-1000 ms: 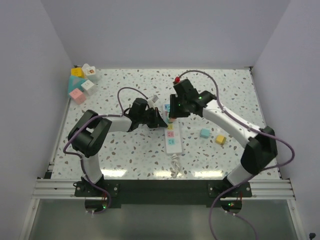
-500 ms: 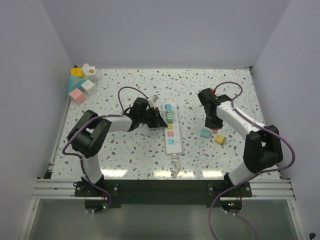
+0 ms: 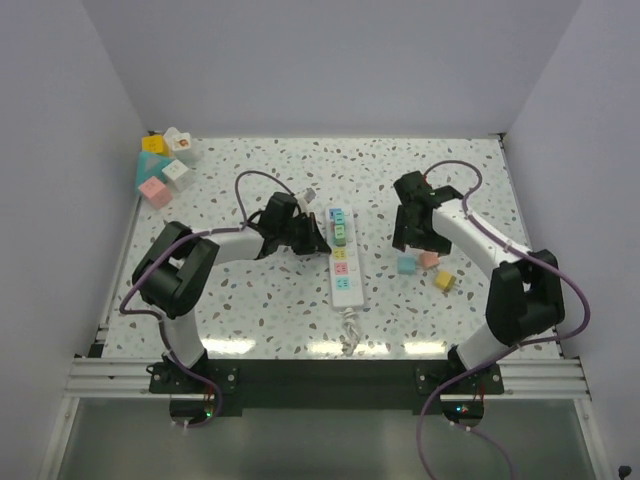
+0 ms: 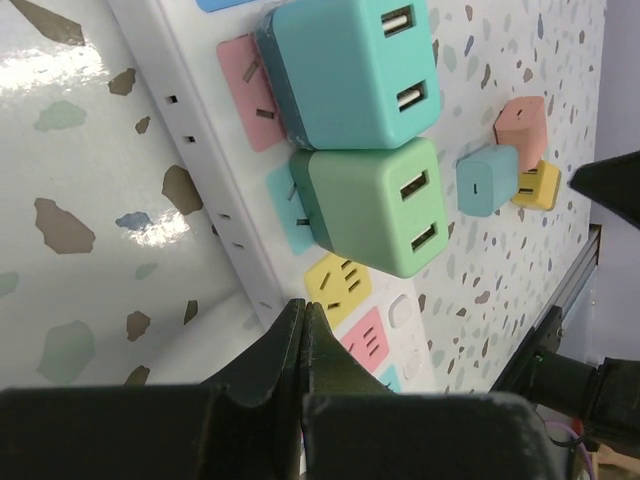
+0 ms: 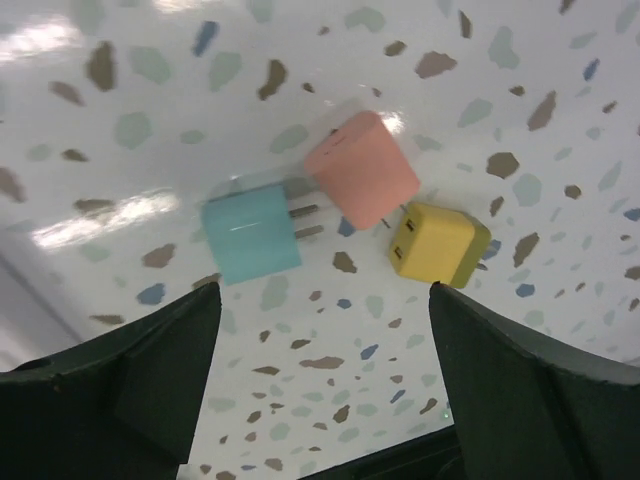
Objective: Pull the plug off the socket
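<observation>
White plastic with coloured outlet marks, the power strip (image 3: 346,283) lies flat near the middle of the speckled table (image 3: 250,300), its cord end toward the arms. At its far end two plugs sit pushed into it side by side: a teal plug (image 4: 345,70) and, next along toward the arms, a green plug (image 4: 375,205).

The left gripper (image 4: 303,310) is at the strip's left side, about level with the green plug, its fingers pressed together with nothing between them. The tips seem to touch the strip's edge, though the wrist view is too close to be sure.

To the right of the strip, well apart from it, three plugs lie loose in a cluster: a blue plug (image 5: 250,235) nearest the strip, a pink plug (image 5: 362,170) just beside it, and a yellow plug (image 5: 438,242) farthest out. The right gripper (image 5: 322,295) hangs over them, its fingers spread wide, gripping nothing.

Far to the strip's left, in the back corner, sits a small heap of coloured blocks (image 3: 160,165).
</observation>
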Robot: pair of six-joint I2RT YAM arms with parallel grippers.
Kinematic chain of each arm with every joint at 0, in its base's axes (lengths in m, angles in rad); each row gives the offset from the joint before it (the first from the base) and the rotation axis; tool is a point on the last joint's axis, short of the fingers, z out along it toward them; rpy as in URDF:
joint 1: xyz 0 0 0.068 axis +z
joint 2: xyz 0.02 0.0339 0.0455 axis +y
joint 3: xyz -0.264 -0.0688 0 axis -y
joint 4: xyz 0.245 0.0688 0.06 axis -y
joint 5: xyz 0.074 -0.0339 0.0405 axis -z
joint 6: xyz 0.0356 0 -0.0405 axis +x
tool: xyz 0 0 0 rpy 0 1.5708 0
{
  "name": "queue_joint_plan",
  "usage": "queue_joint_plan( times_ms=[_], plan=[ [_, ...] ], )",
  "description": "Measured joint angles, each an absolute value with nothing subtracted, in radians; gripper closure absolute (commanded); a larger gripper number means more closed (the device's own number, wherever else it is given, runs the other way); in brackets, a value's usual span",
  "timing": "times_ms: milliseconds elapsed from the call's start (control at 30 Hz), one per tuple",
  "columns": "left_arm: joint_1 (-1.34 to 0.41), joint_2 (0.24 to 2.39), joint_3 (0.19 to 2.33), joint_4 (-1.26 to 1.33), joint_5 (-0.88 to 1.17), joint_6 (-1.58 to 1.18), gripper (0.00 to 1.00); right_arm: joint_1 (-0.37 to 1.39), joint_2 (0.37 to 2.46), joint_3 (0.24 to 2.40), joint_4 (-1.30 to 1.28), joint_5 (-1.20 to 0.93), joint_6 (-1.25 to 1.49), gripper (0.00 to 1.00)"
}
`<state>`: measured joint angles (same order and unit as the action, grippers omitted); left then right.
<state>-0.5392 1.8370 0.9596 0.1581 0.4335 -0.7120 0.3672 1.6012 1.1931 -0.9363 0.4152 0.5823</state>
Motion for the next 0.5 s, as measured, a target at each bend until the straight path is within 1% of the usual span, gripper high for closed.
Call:
queue_joint_plan(
  times_ms=[100,167,233,367,500],
  plan=[
    [-0.539,1.832,0.961,0.121,0.411,-0.696,1.0,0.392,1.567,1.254,-0.907,0.308,0.536,0.16],
    [-0.539,1.832,0.961,0.083,0.398,-0.691,1.0,0.445,1.568,1.314,-0.877,0.25,0.509,0.16],
    [-0.539,1.832,0.962,0.06,0.389,-0.686,1.0,0.506,1.587,1.372,-0.849,0.207,0.492,0.19],
    [-0.539,1.83,0.971,0.027,0.381,-0.684,1.0,0.607,1.673,1.461,-0.772,0.125,0.482,0.22],
    [-0.538,1.819,0.976,0.016,0.376,-0.683,1.0,0.627,1.769,1.488,-0.741,0.11,0.482,0.27]
  ],
)
